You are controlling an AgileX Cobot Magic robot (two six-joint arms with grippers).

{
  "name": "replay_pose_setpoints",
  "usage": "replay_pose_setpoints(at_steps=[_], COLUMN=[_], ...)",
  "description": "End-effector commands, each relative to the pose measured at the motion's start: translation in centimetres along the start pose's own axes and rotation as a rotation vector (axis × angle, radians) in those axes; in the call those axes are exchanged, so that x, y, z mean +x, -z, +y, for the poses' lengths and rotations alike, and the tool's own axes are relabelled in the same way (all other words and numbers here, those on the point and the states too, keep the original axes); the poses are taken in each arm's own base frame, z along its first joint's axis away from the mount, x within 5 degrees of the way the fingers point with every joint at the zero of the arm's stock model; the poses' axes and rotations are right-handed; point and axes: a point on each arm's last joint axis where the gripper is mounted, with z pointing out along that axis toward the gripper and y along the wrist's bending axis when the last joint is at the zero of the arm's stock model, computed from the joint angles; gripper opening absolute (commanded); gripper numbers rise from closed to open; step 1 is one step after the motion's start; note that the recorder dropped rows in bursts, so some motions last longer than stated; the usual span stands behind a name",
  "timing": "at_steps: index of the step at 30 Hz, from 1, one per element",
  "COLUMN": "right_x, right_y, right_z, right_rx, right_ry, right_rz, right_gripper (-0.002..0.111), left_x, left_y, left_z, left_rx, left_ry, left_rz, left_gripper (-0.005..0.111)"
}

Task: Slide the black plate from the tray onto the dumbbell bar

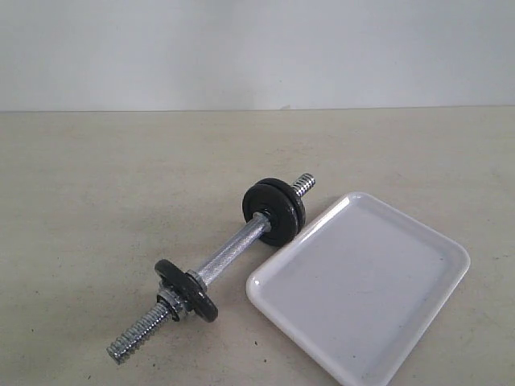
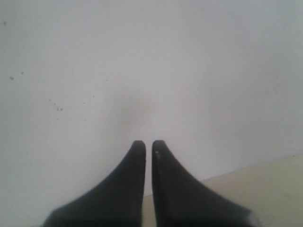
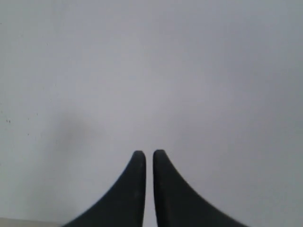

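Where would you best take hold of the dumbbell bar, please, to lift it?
Grip the dumbbell bar at its knurled middle, from above, closing across the rod: it lies on the table, and that textured stretch sits between the near disc and the far discs.

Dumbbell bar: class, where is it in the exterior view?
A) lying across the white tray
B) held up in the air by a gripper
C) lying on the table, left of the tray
C: the dumbbell bar lies on the table, left of the tray.
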Motion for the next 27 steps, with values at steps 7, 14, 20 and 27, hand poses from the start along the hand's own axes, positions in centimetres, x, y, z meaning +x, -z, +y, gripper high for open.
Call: replay_pose_setpoints(at_steps=[7, 14, 20, 27], right_x=[1.4, 1.4, 1.4, 0.5], right_y=[0.0, 0.0, 0.0, 1.7], right_z=[-0.3, -0.3, -0.3, -0.3], right_rx=[0.049, 0.051, 0.051, 0.026], right_ry=[-0.296, -0.306, -0.306, -0.206], right_rz=[0.03, 0.029, 0.029, -0.058], right_gripper=[0.004, 0.004, 0.004, 0.004], left_x=[1.1, 1.1, 1.1, 1.1], left_y=[0.0, 0.0, 0.0, 0.0], left_z=[0.1, 0.1, 0.1, 0.1], left_rx=[-0.012, -0.012, -0.012, -0.012], left_ry=[0.086, 0.086, 0.086, 0.086], left_rz=[0.025, 0.025, 0.025, 0.025], left_gripper=[0.004, 0.004, 0.004, 0.004])
